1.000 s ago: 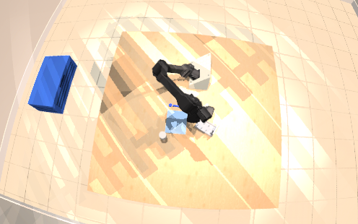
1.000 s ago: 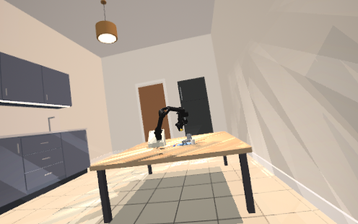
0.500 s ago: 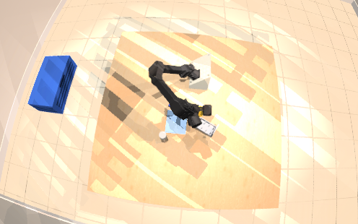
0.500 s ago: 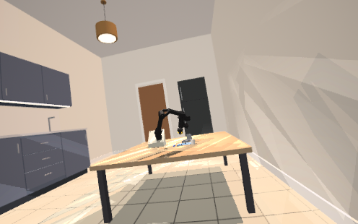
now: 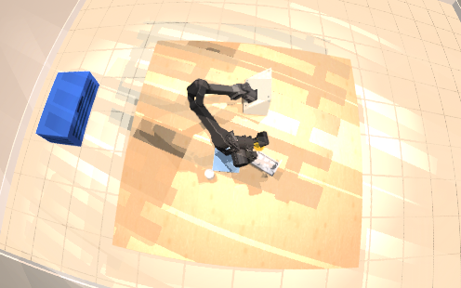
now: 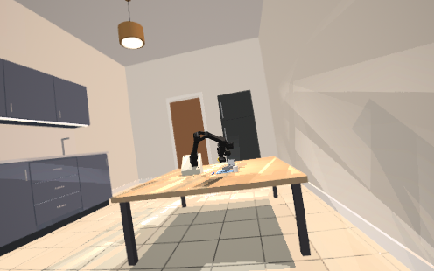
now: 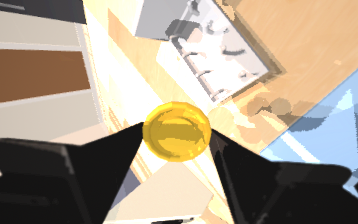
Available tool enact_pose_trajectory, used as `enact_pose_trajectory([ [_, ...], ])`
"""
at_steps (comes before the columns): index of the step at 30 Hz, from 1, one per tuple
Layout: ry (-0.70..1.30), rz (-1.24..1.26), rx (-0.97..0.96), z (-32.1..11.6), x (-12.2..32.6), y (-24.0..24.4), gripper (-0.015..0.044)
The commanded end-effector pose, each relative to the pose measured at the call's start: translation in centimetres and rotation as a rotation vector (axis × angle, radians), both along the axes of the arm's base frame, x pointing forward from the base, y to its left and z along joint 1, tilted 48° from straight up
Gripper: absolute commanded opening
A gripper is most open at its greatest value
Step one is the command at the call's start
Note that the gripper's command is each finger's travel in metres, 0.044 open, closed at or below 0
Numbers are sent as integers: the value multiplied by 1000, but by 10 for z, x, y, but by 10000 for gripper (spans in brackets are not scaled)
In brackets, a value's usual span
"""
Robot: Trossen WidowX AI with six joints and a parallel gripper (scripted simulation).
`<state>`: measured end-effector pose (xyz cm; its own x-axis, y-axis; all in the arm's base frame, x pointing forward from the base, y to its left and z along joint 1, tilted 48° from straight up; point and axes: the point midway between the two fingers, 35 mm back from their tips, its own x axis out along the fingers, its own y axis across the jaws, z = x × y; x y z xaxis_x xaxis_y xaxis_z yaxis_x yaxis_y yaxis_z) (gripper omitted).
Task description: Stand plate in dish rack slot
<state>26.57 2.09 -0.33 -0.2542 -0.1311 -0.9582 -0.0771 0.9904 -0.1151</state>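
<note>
Step in hand: carrying the plate to the rack; the pick-up looks done and the slotting is not yet done.

Fingers: the gripper (image 7: 176, 137) is clenched on the plate, one dark finger at each side of it in the lower half of the wrist view.

Plate: the yellow plate (image 7: 176, 131) sits at the centre of the wrist view, held by its edges and lifted off the table (image 5: 288, 214); in the top view only a sliver of yellow shows (image 5: 256, 145) at the arm's tip, right of centre.

Rack: the grey dish rack (image 7: 220, 55) fills the upper middle of the wrist view, its rails seen from above and at a slant; in the top view it lies just right of centre (image 5: 266, 163), partly under the arm's tip.

Plate against rack: the plate hangs above and near the rack, not yet between the rails; whether its face is already upright I cannot tell.

Other things: a blue mat (image 5: 222, 163) lies just left of the rack, a small white cup (image 5: 209, 174) at its lower left corner, and a blue crate (image 5: 68, 108) stands off the table at far left.

Next move, as I judge it: line the plate's edge up with one gap between the rails, tilt it upright, lower it in, then let go and draw the arm away.

Risk: a slanted approach could land the plate on top of a rail.
</note>
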Motion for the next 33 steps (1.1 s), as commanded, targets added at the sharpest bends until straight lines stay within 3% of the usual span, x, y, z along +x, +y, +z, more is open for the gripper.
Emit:
enact_pose_trajectory([
  [1,-20,61,95,-3,-1,-4,0],
  [18,-177,340,395,-15,0,-20,0],
  [33,-425,631,544,-17,2,-36,0],
])
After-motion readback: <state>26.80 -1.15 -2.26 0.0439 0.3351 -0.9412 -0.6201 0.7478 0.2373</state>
